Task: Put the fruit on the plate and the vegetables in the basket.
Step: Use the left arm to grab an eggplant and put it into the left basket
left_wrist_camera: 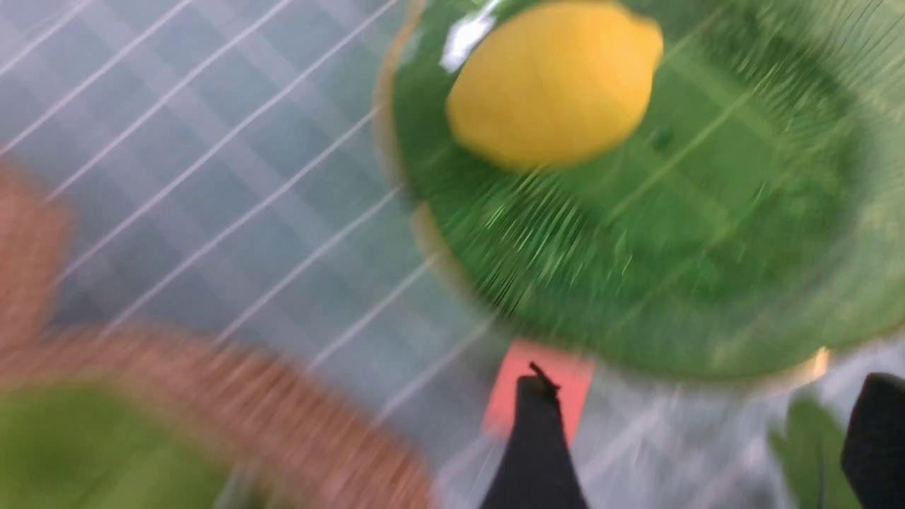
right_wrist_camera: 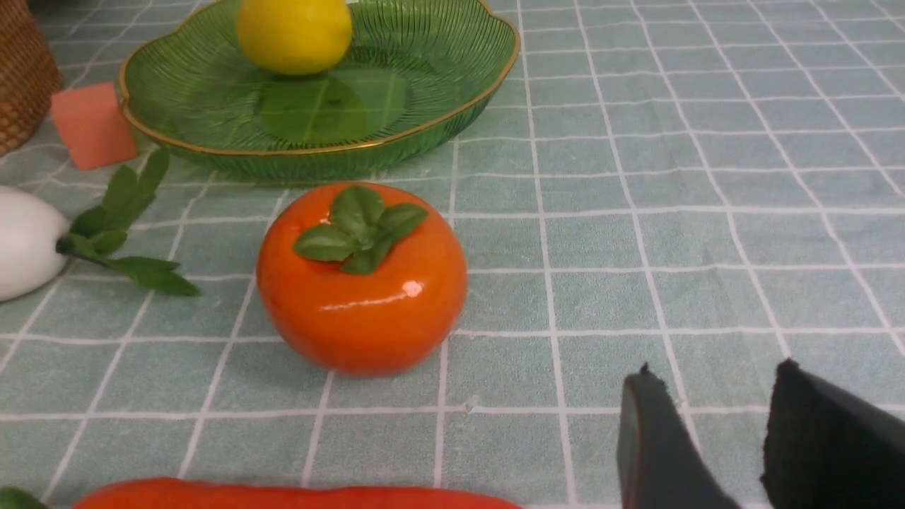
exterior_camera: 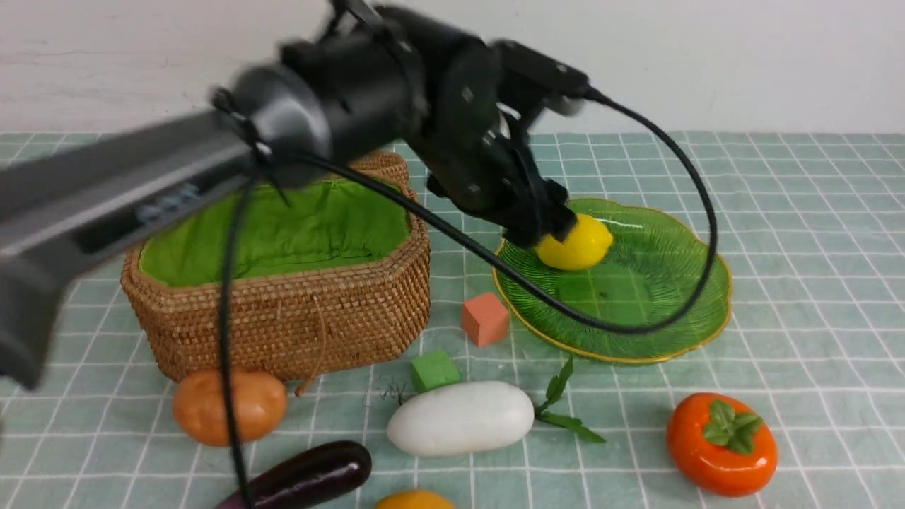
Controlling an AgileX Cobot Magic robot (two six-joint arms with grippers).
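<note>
1. Left claw (left_wrist_camera: 703, 438): the fingers stand wide apart with nothing between them. It hangs over the plate (exterior_camera: 657, 311) on the side nearest the basket (exterior_camera: 304, 318). The wrist view is blurred by motion, so contact with the fruit cannot be confirmed.
2. Lemon (exterior_camera: 576, 244): it lies on the ribbed floor of the plate, towards the left rear, and is not gripped. Judgement: one fruit of three is in place, and the wide opening suits letting go rather than taking hold.
3. Persimmon (exterior_camera: 721, 442): upright on the desk (exterior_camera: 813, 247), in front of the plate and apart from it. The mango (exterior_camera: 413, 500) shows only as a sliver at the lower edge of the front view. Neither is on the plate.
4. Right claw (right_wrist_camera: 714, 378): low over the desk, near the persimmon, fingers partly apart and holding nothing. Judgement: it is stationed for that fruit, with the plate directly beyond.
5. Basket: the lid is back and no vegetable shows on the green lining. The potato (exterior_camera: 230, 406) sits just beside its front wall. The eggplant (exterior_camera: 311, 474), radish (exterior_camera: 459, 417) and carrot (right_wrist_camera: 283, 495) lie on the desk.
6. Hazard: the salmon cube (exterior_camera: 485, 318) sits just beside the plate rim, and the green cube (exterior_camera: 434, 370) is near the radish. Either could be knocked on approach
</note>
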